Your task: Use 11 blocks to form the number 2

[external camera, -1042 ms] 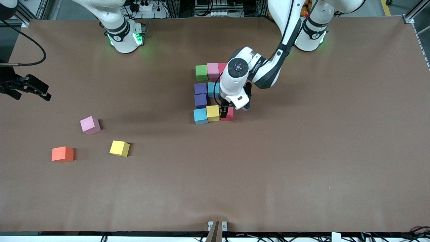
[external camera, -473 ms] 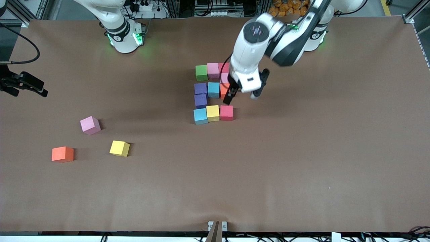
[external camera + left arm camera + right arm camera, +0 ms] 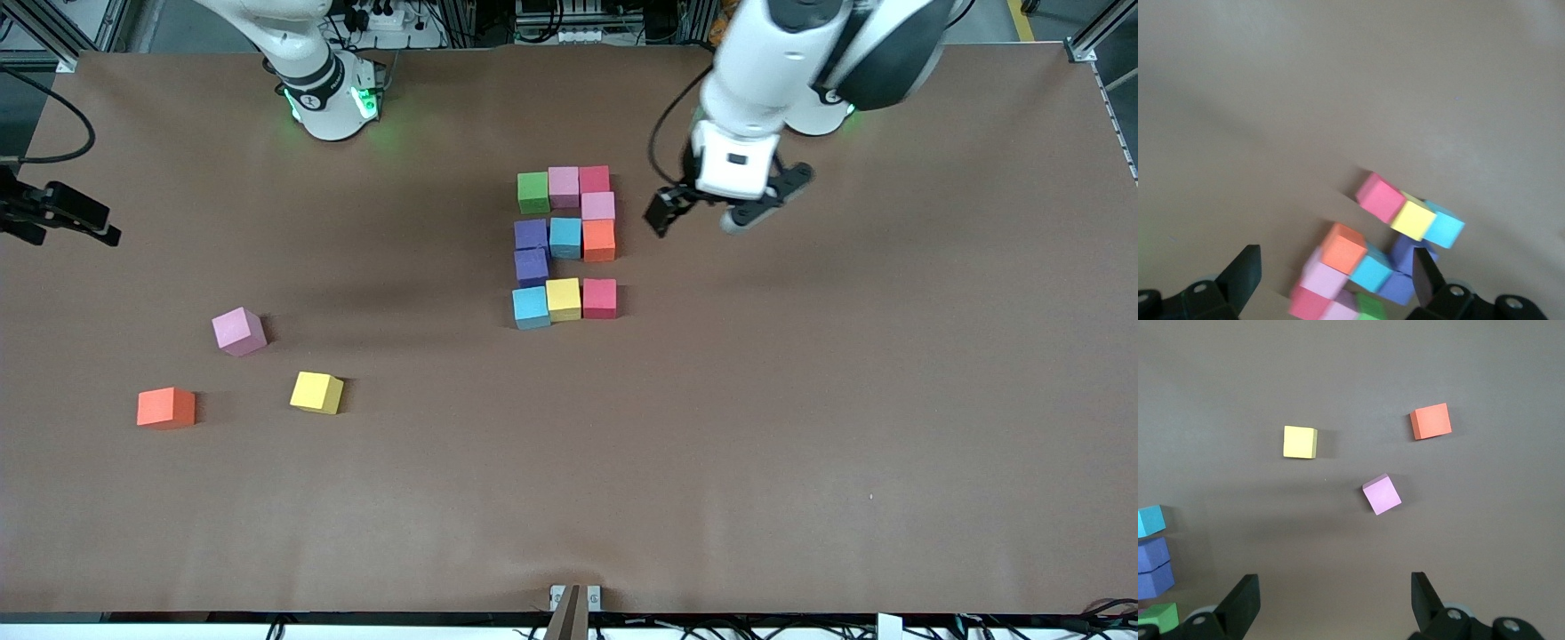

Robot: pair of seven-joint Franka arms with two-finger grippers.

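Front cam gets the whole number 2 (image 3: 565,246) mid-table, touching cubes, while the right wrist cam mostly sees three loose blocks: pink (image 3: 1381,493), yellow (image 3: 1300,442), orange (image 3: 1430,421). Left gripper (image 3: 726,206) hangs over bare table beside the digit, fingers spread, empty. Right gripper (image 3: 60,222) waits over the table edge at its own end, fingers apart too.

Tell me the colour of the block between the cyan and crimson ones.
Yellow block, clearest in the front view.
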